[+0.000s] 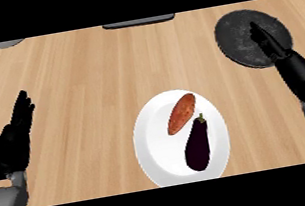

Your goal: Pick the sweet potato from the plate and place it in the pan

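Sweet potato (181, 114) on plate (152, 150): left of right robot hand (273, 48), closer in, long axis slanting toward it. Hand seemingly over pan (238, 35), fingers straight, empty. Left robot hand (12, 141) farther, open.

At top edge, grey object (7, 43) and dark flat object (138, 22) cut off, identity unclear, pan (238, 35) partly covered by right hand (273, 48), lower rim of plate (150, 146) cropped.

An orange-brown sweet potato (181, 114) lies slanted on the far half of a white plate (149, 143). A dark grey, round pan (238, 35) sits well apart, toward the far right.
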You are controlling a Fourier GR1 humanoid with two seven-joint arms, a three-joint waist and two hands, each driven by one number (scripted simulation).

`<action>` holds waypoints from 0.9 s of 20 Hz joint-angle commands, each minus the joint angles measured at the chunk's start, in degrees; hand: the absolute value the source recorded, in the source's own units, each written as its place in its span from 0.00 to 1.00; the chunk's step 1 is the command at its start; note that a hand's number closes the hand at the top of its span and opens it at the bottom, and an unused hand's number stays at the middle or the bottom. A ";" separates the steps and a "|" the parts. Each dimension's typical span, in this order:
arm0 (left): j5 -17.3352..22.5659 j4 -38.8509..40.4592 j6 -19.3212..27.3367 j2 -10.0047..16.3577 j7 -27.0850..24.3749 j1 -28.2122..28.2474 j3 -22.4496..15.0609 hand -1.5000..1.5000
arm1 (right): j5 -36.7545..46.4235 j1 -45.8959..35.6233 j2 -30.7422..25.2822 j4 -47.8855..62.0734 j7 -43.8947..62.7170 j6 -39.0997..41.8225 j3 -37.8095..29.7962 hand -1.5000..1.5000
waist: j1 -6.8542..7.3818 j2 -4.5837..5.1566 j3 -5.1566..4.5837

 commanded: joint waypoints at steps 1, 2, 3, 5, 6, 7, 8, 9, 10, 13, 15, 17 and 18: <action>1.80 0.45 -4.29 -0.72 0.82 -0.66 0.44 0.50 | 6.10 -6.31 3.94 1.34 7.63 -3.35 3.06 1.00 | -0.39 -0.38 0.56; 2.10 -2.03 -3.64 -4.06 2.34 -0.26 -2.76 0.50 | 6.65 -8.40 5.38 2.76 9.77 -5.12 3.58 1.00 | -0.01 -0.37 0.56; 3.03 -5.17 -4.29 -5.46 4.87 -0.31 -4.88 0.50 | 8.12 -10.48 6.57 2.78 14.18 -7.27 4.77 1.00 | 0.54 -0.48 0.54; 6.35 -2.93 -9.47 -7.53 4.88 -2.96 -6.58 0.50 | 14.00 -15.44 11.16 6.03 19.40 -12.24 9.01 1.00 | 1.59 0.06 0.32; 6.59 -5.76 -9.62 -9.88 6.78 -2.13 -9.55 0.50 | 14.78 -18.09 11.05 8.37 21.90 -12.09 8.60 1.00 | 2.35 -0.07 0.38; 5.95 -3.28 -8.64 -8.13 5.18 -1.35 -7.55 0.50 | 27.31 -13.59 -7.03 8.85 16.26 -7.03 12.83 1.00 | 0.24 -0.33 -2.37; 8.43 -4.40 -10.72 -10.56 6.03 -0.65 -9.08 0.50 | 29.67 -15.62 -1.49 10.12 20.61 -16.31 10.84 1.00 | 0.88 -0.43 -0.28; 8.89 -5.27 -11.20 -11.69 6.97 -0.11 -10.42 0.50 | 31.60 -15.82 3.13 11.03 23.43 -20.45 11.94 0.00 | 1.08 -0.41 0.22; 10.29 -5.47 -12.23 -10.04 8.56 -1.90 -8.54 0.50 | 34.48 -14.84 8.86 12.21 23.43 -26.56 13.54 0.00 | 1.04 -0.20 0.45; 9.89 -4.82 -12.19 -11.64 7.14 1.33 -9.66 0.50 | 40.10 -15.40 13.33 8.67 24.62 -31.83 15.71 0.00 | -0.49 -0.58 0.50; 9.53 -7.77 -11.55 -11.11 9.31 1.50 -9.35 0.50 | 45.85 -13.53 15.83 5.78 31.21 -29.59 20.44 0.00 | -0.91 -0.72 0.53; 9.38 -7.83 -9.70 -12.39 12.01 -0.25 -10.04 0.50 | 45.30 -20.74 15.89 11.62 38.71 -16.94 21.92 0.00 | -0.23 -0.70 0.45; 9.75 -7.72 -10.51 -11.45 11.43 -0.11 -9.29 0.50 | 46.00 -20.74 16.29 14.41 41.23 -13.79 23.47 0.00 | 0.21 -0.66 0.38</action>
